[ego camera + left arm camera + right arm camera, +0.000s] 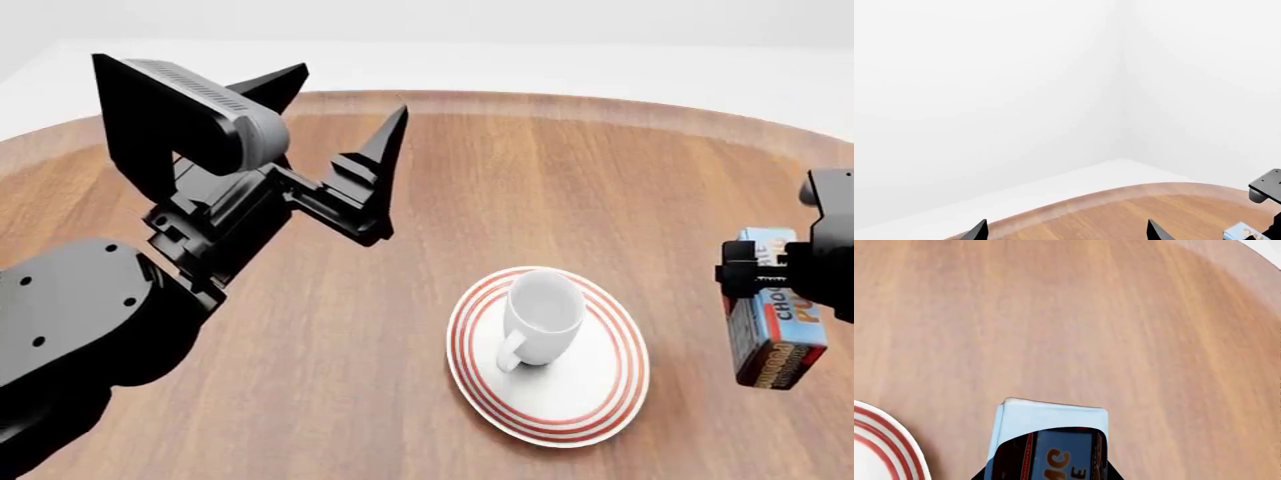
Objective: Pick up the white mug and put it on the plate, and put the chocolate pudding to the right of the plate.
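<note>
- The white mug (543, 318) stands upright on the plate (607, 400), slightly toward its far-left side, its loop handle turned toward the robot — that half of the task looks done.
- The mug is plain, glossy and unmarked; the plate is round and white with red rings round its rim, and clearly wider than the mug.
- The chocolate pudding (777, 325) is a narrow box, light blue above and dark brown below, with orange lettering. It sits to the right of the plate, apart from its rim, held in the right end effector (781, 275), which is closed on the box's upper part.
- Whether the box's lower end already touches the worktop (534, 180) cannot be told from these views.
- The main risk seems to be the release: the box is tall and narrow, so if it is let go tilted or above the surface it could topple, possibly toward the plate.
- A second risk is the retreat — a finger dragging on the carton could pull it over or slide it out of place.
- The left end effector (350, 105) hangs open and empty over the far-left worktop, well apart from the plate, so it is unlikely to interfere.
</note>
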Tool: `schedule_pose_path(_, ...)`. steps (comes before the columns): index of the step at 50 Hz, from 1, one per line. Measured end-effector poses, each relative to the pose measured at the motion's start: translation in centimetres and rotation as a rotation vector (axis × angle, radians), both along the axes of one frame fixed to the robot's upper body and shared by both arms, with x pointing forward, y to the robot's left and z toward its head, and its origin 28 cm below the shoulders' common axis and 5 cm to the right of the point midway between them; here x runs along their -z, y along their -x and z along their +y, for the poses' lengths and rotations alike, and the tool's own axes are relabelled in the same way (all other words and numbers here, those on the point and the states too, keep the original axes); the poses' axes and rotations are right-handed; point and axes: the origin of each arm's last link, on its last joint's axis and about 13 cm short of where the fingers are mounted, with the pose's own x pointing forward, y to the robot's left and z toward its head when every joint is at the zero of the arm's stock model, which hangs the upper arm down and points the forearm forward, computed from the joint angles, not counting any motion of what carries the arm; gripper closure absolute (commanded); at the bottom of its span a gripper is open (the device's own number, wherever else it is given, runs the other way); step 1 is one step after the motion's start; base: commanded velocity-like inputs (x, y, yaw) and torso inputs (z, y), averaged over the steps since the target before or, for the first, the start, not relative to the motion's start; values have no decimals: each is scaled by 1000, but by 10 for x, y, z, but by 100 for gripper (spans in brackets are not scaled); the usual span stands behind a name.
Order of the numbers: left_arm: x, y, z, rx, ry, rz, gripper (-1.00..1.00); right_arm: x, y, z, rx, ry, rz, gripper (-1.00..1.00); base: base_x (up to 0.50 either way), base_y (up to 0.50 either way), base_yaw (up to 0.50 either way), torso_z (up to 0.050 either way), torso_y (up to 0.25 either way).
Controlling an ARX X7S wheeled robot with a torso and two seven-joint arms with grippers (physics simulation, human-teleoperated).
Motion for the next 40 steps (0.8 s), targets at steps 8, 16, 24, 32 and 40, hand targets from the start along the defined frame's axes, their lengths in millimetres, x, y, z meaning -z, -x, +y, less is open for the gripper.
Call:
schedule_pose_path(8, 1, 0, -1, 1, -2, 1, -100, 8, 1, -3, 12, -1, 8, 100, 0, 0, 0, 0, 0)
schedule_pose_path(16, 1, 0, -1, 2, -4, 1, -100, 17, 1, -5, 19, -8, 9, 100, 0, 0, 0, 0, 0)
schedule_pose_path(24, 2, 0, -2, 4, -6, 3, -100, 25, 2, -7, 26, -19, 9, 100, 0, 0, 0, 0, 0)
schedule_pose_path(32, 3, 0, -3, 5, -8, 5, -100, 31, 4, -10, 38, -22, 11, 100, 0, 0, 0, 0, 0)
schedule_pose_path(40, 3, -1, -3, 6, -11, 7, -100, 38, 5, -11, 46, -25, 16, 100, 0, 0, 0, 0, 0)
